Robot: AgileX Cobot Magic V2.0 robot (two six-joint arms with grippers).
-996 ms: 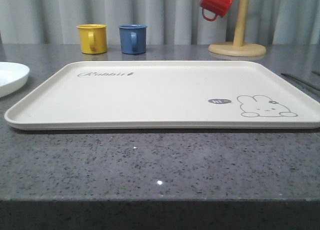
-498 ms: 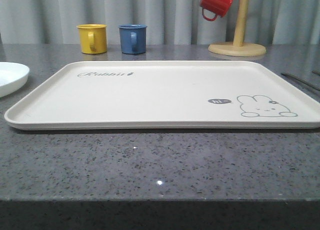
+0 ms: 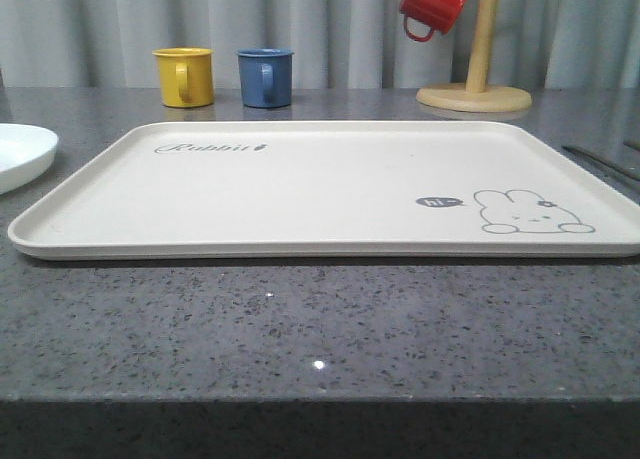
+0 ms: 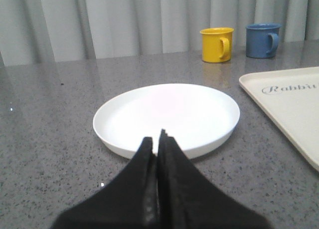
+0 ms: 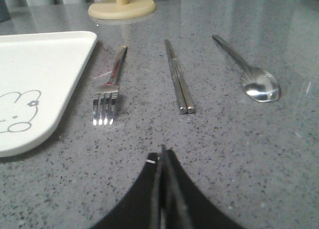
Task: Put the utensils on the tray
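**Front view: bare cream tray, utensils lying off it to the right**

The front view shows the tray (image 3: 320,194), a large flat cream rectangle with rounded corners and a low rim, lying on the grey speckled table (image 3: 320,329). A grey rabbit drawing (image 3: 530,212) with a small "hi" bubble sits near its right front corner, and "Rabbit" script (image 3: 212,149) runs along its far left. Nothing lies on the tray.

Right of the tray, on the table, the right wrist view shows three utensils side by side and apart from one another: a silver four-tined fork (image 5: 109,87) just beside the tray's edge, a pair of slim metal chopsticks (image 5: 178,82) lying together, and a shiny spoon (image 5: 249,74) farthest from the tray. The right gripper (image 5: 162,151) hovers short of them, its fingers pressed together on nothing.

Left of the tray lies the round white plate (image 4: 167,116), bare and glossy. The left gripper (image 4: 155,139) sits at its near rim with fingers closed and holding nothing.

Farther back stand a yellow mug (image 3: 184,76) and a blue mug (image 3: 265,76), with a red mug (image 3: 433,6) hanging on a wooden mug tree (image 3: 476,69) to the right.
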